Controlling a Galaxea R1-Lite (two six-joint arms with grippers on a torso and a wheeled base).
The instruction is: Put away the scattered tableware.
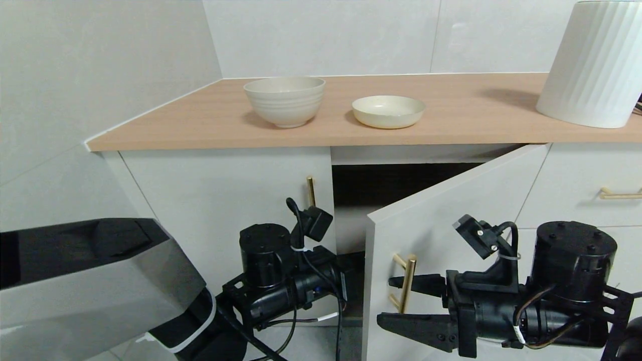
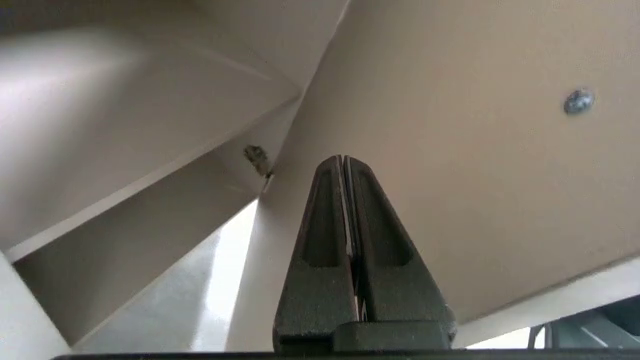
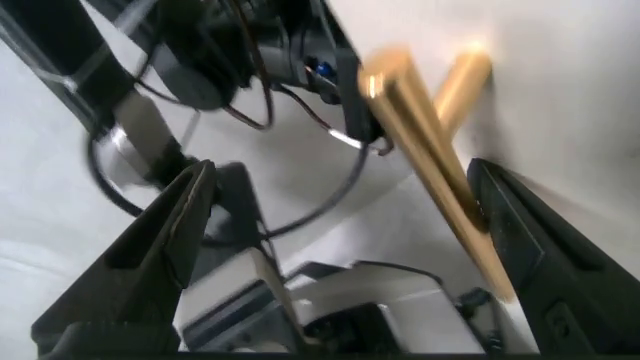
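Bowl (image 1: 284,100), dish (image 1: 388,110) on counter (image 1: 200,125); cabinet interior (image 1: 396,183) too dark to tell.

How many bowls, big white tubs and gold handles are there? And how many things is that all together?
Bowls: 2 (deep bowl, shallow bowl)
White tubs: 1 (ribbed white tub)
Gold handles: 3 (left door handle, open door handle, drawer handle)
Total: 6

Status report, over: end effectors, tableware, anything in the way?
Left end effector shut, behind the cabinet door. Right end effector open around the door handle. Deep bowl and shallow bowl on the countertop, untouched. Door only part open.
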